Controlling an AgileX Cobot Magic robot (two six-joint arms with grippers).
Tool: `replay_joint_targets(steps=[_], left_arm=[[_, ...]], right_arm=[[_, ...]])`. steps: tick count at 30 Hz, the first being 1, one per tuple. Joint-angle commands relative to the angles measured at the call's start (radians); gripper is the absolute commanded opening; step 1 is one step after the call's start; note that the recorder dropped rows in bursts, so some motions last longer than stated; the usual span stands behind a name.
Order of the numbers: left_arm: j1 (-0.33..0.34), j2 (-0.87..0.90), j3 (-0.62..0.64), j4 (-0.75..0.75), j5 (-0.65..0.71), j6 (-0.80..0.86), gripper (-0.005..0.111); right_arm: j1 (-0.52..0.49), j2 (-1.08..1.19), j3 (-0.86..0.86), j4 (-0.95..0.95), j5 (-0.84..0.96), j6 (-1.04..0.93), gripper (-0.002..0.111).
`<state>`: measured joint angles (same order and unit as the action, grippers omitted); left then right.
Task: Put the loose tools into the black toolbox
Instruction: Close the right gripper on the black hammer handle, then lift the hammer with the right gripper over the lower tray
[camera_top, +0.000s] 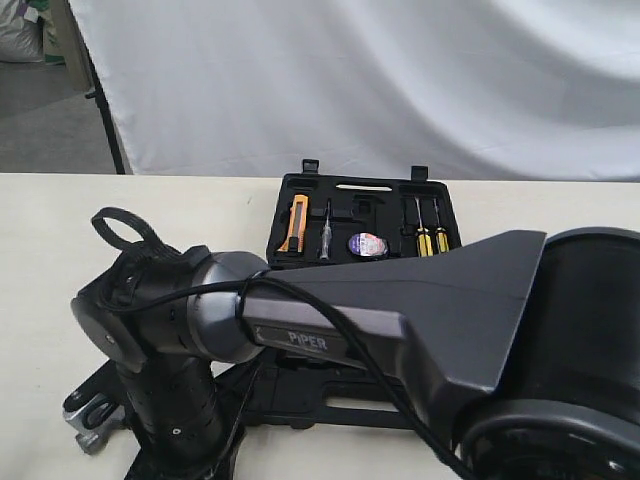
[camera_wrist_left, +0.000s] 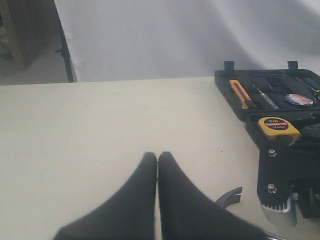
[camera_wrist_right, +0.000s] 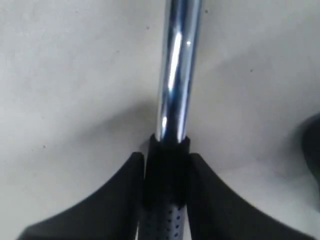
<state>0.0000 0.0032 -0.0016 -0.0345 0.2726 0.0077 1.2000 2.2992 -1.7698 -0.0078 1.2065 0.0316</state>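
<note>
- White sheet backdrop (camera_top: 350, 80), pale counter (camera_top: 40, 250); the right arm fills most of the exterior view.
- Black toolbox (camera_top: 385, 215) lies open mid-counter towards the backdrop, with its far half in clear sight. The near half is mostly hidden under the arm.
- The far half holds an orange utility knife (camera_top: 295, 222), a thin tester screwdriver (camera_top: 324, 235), the small tape roll (camera_top: 365, 244) and two yellow-handled screwdrivers (camera_top: 430, 235).
- Yellow tape measure (camera_wrist_left: 278, 127) sits in the near half, just beside the right arm's wrist.
- Right end effector (camera_wrist_right: 166, 160) is clamped on the hammer (camera_wrist_right: 175, 75). The fingers pinch the top of the black rubber handle, right where the chrome shaft enters it.
- The hammer is outside the toolbox, over bare counter by the near-left side of the case. Its claw (camera_wrist_left: 230, 196) shows in the left wrist view, and its steel head (camera_top: 90, 415) pokes out beside the arm in the exterior view.
- Cannot tell whether the hammer is lifted or resting on the counter.
- Left end effector (camera_wrist_left: 157, 156) has its fingers pressed together and holds nothing. It sits over bare counter, well apart from the toolbox.
</note>
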Motion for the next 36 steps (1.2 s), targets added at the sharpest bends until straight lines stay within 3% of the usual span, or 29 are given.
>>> replay_joint_targets(steps=[1,5,13,22,25,31,33,36], left_arm=[[-0.001,-0.003,0.002,0.004,-0.002,-0.008,0.001],[-0.001,-0.003,0.002,0.004,-0.002,-0.008,0.001],[-0.001,-0.003,0.002,0.004,-0.002,-0.008,0.001],[-0.001,-0.003,0.002,0.004,-0.002,-0.008,0.001],[-0.001,-0.003,0.002,0.004,-0.002,-0.008,0.001],[-0.001,-0.003,0.002,0.004,-0.002,-0.008,0.001],[-0.001,-0.003,0.002,0.004,-0.002,-0.008,0.001],[-0.001,-0.003,0.002,0.004,-0.002,-0.008,0.001]], right_arm=[[0.003,-0.011,0.003,0.008,0.015,0.056,0.0],[0.003,-0.011,0.003,0.008,0.015,0.089,0.002],[0.003,-0.018,0.003,0.008,0.015,0.051,0.049],[-0.023,-0.014,-0.056,-0.028,-0.309,0.051,0.049],[-0.077,0.022,-0.056,0.03,-0.314,0.061,0.049],[-0.07,0.066,-0.056,0.113,-0.323,-0.01,0.049],[-0.063,0.066,-0.056,0.115,-0.323,-0.019,0.044],[-0.061,0.066,-0.056,0.115,-0.32,-0.021,0.023]])
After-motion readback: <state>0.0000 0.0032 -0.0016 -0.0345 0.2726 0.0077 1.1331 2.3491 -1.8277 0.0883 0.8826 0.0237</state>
